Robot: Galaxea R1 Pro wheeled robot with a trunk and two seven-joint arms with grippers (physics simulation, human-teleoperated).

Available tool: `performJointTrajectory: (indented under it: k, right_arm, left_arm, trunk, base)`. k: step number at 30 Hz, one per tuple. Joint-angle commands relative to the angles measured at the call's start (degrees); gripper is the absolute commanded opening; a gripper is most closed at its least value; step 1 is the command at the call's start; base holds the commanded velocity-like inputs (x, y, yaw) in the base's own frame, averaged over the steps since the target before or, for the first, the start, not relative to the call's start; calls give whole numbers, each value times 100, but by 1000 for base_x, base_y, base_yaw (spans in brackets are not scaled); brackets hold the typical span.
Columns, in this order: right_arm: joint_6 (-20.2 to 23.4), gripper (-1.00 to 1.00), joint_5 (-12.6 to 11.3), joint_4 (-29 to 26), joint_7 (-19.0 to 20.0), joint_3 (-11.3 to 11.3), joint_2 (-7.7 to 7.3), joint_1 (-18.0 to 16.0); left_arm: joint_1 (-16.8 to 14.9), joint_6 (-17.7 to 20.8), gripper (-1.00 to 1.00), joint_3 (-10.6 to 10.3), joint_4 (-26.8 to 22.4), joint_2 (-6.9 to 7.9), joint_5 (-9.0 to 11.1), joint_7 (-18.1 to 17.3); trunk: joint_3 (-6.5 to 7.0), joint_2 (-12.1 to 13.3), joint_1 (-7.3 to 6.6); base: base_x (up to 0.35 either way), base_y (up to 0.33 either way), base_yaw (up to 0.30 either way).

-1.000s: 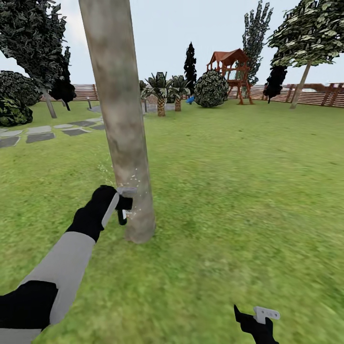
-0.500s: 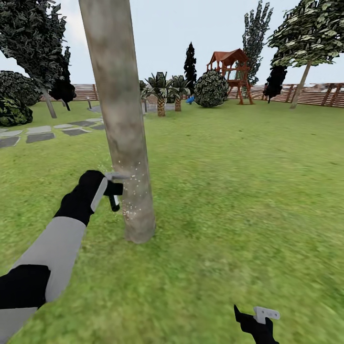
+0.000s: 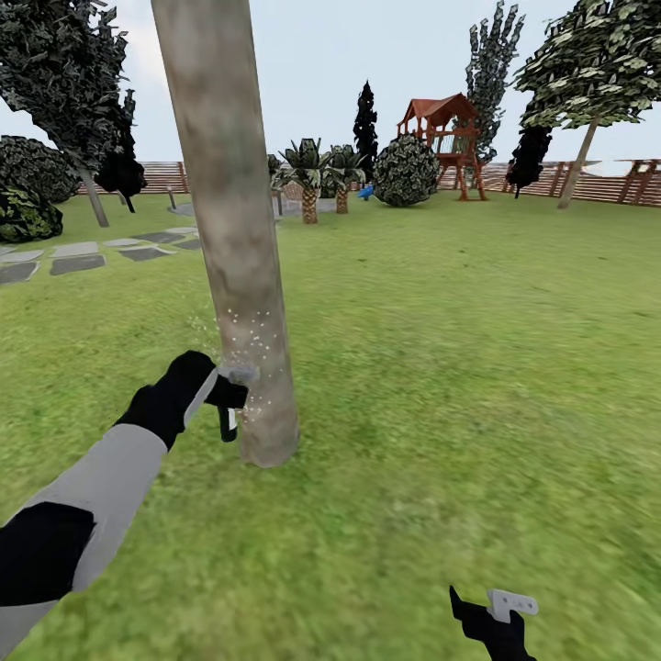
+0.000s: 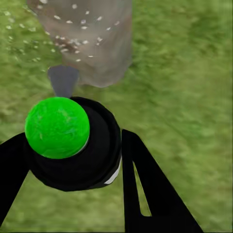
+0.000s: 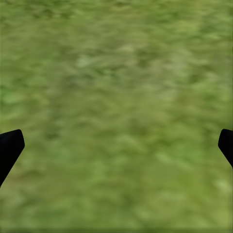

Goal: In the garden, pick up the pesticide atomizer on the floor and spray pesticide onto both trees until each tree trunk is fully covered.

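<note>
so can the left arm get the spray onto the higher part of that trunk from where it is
Probably yes: the left gripper holds the atomizer right beside the trunk, white specks land just above it, and nothing blocks lifting it higher.

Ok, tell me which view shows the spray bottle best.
The left wrist view: the spray bottle is close up, green cap and grey nozzle aimed at the speckled trunk, clamped in the left hand. In the head view the bottle is small beside the trunk. The right wrist view shows grass.
</note>
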Motion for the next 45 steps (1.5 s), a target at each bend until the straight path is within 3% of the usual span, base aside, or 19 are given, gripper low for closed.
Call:
performJointTrajectory:
  k: [1,5,9,10,12,15,16,18,20,26,33,36,45]
  right_arm:
    - [0,100,0,0,0,0,0,0]
    - [0,100,0,8,0,6,0,0]
    - [0,100,0,9,0,9,1,0]
    - [0,100,0,9,0,9,2,0]
    - [0,100,0,9,4,15,8,0]
    - [0,100,0,12,3,11,9,0]
    - [0,100,0,15,4,15,10,0]
    - [0,100,0,23,1,17,16,0]
    - [0,100,0,25,2,17,17,0]
    - [-2,100,12,22,-6,10,18,0]
    - [0,100,0,-12,-9,-8,18,0]
    - [0,100,0,7,-9,-1,18,0]
    - [0,100,0,18,-9,0,18,0]
  left_arm:
    - [7,-11,-100,-107,79,-2,-26,-2]
    - [35,-120,-100,-196,395,88,-8,-4]
    - [340,-1259,-100,-203,1170,58,-7,16]
    - [390,-1531,-100,-203,1378,6,-3,36]
    - [539,-2204,-100,-136,1787,-319,7,128]
    - [746,-2885,-100,166,1941,-598,144,678]
    - [813,-3119,-100,383,1980,-681,315,1142]
    - [998,-3595,-100,612,2027,-723,679,1743]
    - [1136,-3821,-100,660,2043,-697,834,1972]
    - [1582,-3895,-100,654,2040,-705,913,2002]
    - [1610,-3826,-100,637,2042,-734,896,2010]
    - [1614,-3513,-100,632,2041,-743,881,2025]
    - [1613,-3466,-100,640,2039,-704,865,2035]
  trunk:
    - [1,0,-1]
    - [1,0,-1]
    - [1,0,-1]
    - [1,0,-1]
    - [1,0,-1]
    - [1,0,-1]
    - [1,0,-1]
    - [1,0,-1]
    - [1,0,-1]
    - [1,0,-1]
    - [1,0,-1]
    - [1,0,-1]
    - [1,0,-1]
  base:
    - [0,0,0]
    - [0,0,0]
    - [0,0,0]
    - [0,0,0]
    - [0,0,0]
    - [0,0,0]
    - [0,0,0]
    - [0,0,0]
    - [0,0,0]
    - [0,0,0]
    - [11,0,0]
    - [236,-40,67]
    - [134,-228,161]
